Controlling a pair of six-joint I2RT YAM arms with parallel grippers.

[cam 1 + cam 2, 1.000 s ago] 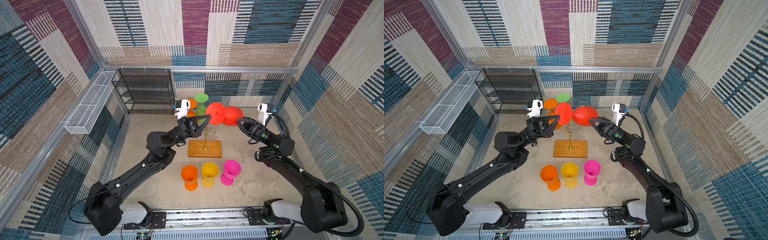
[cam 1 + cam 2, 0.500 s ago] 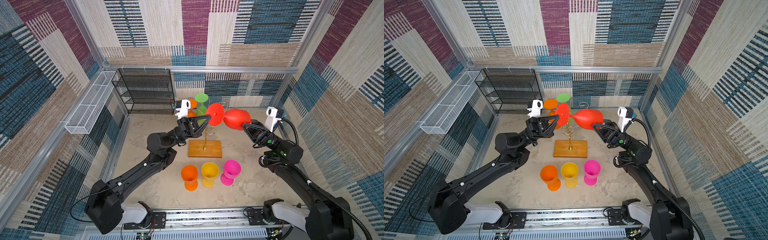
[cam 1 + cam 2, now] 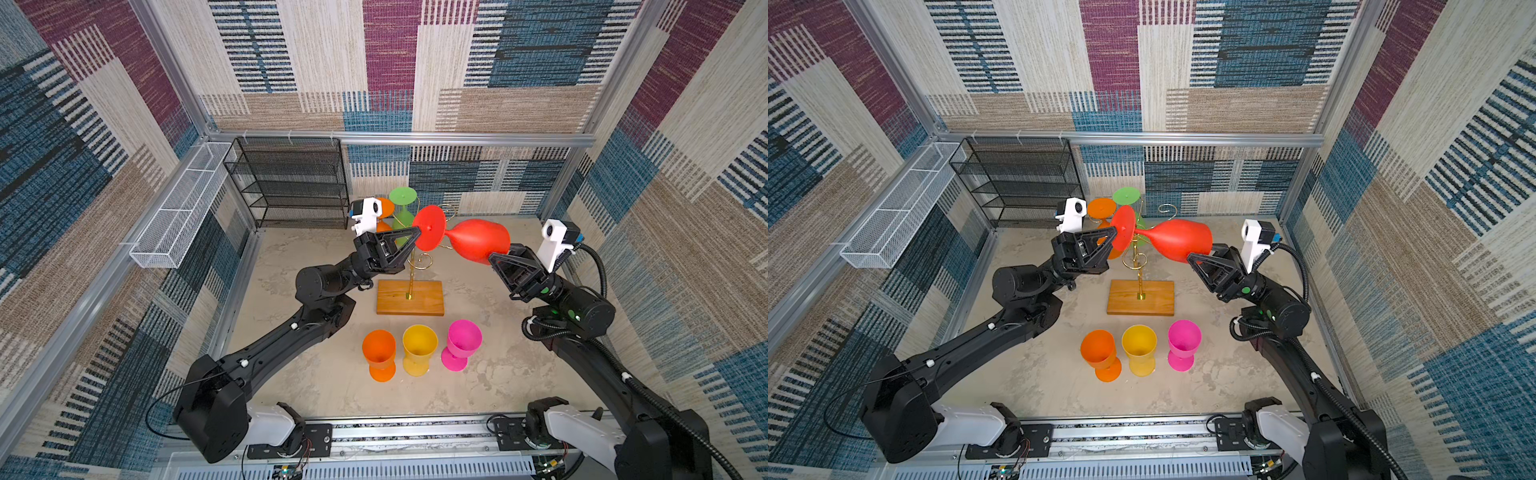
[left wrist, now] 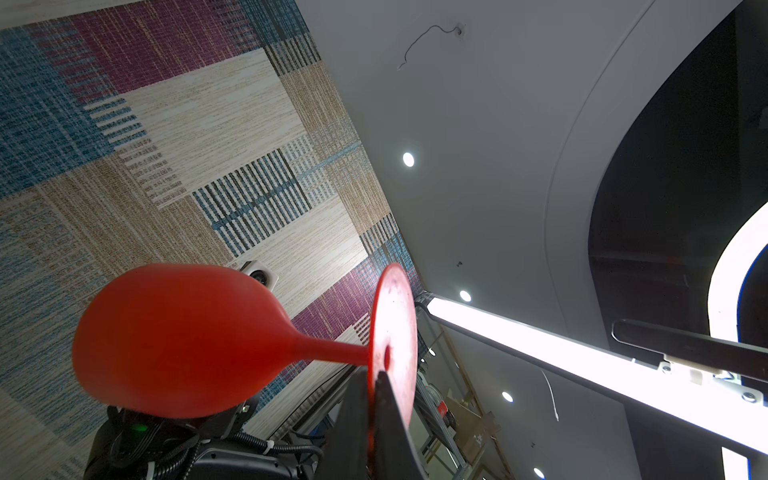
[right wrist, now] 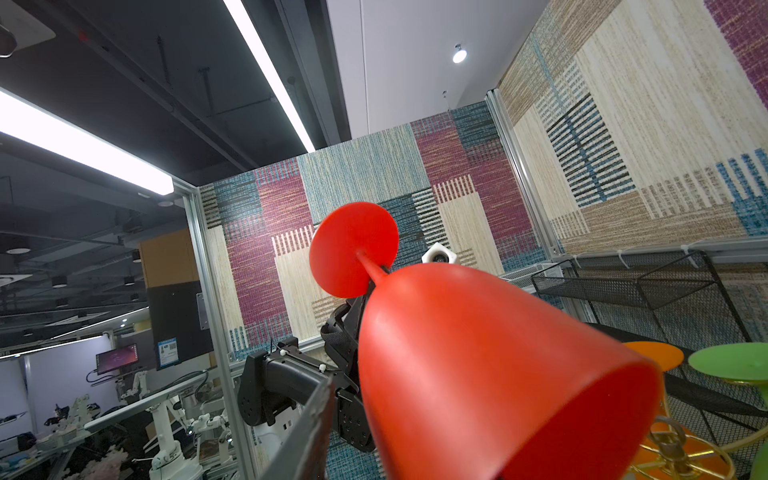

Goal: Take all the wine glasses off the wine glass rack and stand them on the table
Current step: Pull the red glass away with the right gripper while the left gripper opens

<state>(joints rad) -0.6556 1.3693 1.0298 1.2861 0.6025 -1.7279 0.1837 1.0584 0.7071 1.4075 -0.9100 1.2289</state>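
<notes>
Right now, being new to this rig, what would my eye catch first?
A red wine glass lies sideways in mid-air near the top of the wine glass rack, the left gripper pinching its foot. In front of its wooden base stand an orange glass, a yellow glass and a pink glass.

The mottled beige tabletop (image 3: 494,316) carries the wine glass rack (image 3: 424,297), an upright row before it (orange goblet (image 3: 379,353), yellow goblet (image 3: 419,347), pink goblet (image 3: 463,340)) — and a black mesh shelf (image 3: 291,183) at the back.
</notes>
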